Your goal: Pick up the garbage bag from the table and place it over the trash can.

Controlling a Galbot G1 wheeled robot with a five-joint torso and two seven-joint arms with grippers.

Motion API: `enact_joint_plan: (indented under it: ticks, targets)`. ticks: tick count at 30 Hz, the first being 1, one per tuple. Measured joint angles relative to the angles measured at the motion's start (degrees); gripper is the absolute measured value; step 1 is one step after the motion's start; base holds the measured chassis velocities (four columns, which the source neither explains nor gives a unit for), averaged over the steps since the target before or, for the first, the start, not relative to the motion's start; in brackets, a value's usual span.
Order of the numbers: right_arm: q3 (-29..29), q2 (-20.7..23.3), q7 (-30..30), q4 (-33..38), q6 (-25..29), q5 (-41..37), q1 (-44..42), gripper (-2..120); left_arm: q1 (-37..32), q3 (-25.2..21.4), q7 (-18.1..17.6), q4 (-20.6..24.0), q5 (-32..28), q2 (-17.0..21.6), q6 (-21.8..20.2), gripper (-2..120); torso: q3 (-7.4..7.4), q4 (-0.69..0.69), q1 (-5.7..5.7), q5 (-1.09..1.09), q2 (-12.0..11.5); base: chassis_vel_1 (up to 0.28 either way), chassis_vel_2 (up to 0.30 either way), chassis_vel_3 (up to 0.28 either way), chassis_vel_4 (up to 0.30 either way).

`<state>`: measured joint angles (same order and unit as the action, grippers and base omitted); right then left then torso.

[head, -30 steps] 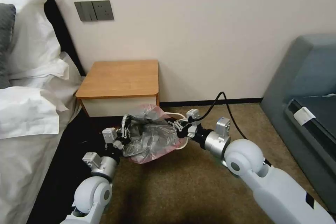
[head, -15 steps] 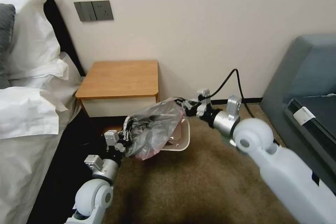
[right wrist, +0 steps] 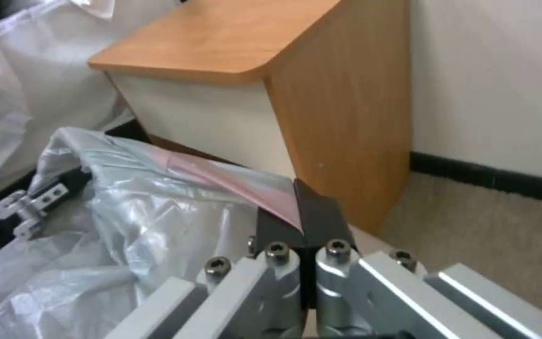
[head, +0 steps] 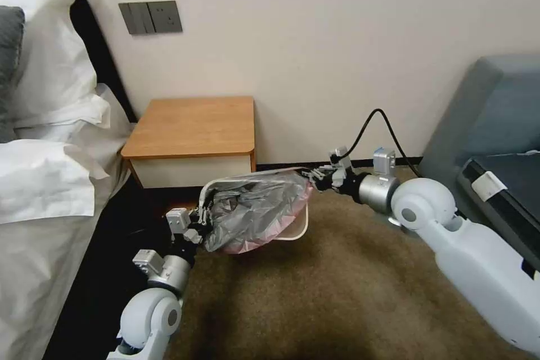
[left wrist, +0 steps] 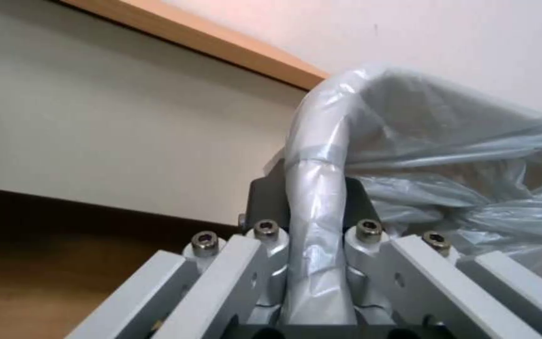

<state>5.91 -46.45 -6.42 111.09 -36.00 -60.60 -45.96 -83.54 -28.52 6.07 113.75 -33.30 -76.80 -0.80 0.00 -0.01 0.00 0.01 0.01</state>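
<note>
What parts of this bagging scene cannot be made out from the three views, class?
- Head view: most of the trash can, covered by the garbage bag.
- Left wrist view: the trash can's rim, wrapped in film.
- Right wrist view: the table base, behind the bag.

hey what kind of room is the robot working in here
Most likely a bedroom, perhaps a hotel room: a bed with white pillows and sheets stands beside a small wooden nightstand, with a carpeted floor and a grey sofa along the wall.
</note>
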Motion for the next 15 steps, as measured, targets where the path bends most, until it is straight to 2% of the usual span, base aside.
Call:
enact_joint_plan:
  ticks: [8, 12, 13, 15]
  targets:
    - [3.4, 0.4, 0.2, 0.6, -0.8, -4.3, -4.1, 3, 0.1, -0.7, 0.4, -0.2, -3.2, -0.1, -0.3, 6, 0.0, 0.01, 0.0, -0.01, 0.0, 0.0, 0.0, 0.0, 0.0]
    - [4.8, 0.7, 0.2, 1.6, -1.0, -4.3, -6.9, 18, 0.3, -1.1, 0.6, -0.5, -4.1, 0.0, -0.5, 6, 0.0, 0.01, 0.0, -0.01, 0.0, 0.0, 0.0, 0.0, 0.0]
    - [4.8, 0.7, 0.2, 1.6, -1.0, -4.3, -6.9, 18, 0.3, -1.1, 0.6, -0.5, -4.1, 0.0, -0.5, 6, 0.0, 0.01, 0.0, -0.01, 0.0, 0.0, 0.0, 0.0, 0.0]
    - [5.2, 0.9, 0.4, 2.0, -1.2, -4.2, -7.9, 30, 0.5, -1.1, 0.8, -0.6, -4.1, 0.0, -0.5, 6, 0.0, 0.02, 0.0, -0.01, 0.0, 0.0, 0.0, 0.0, 0.0]
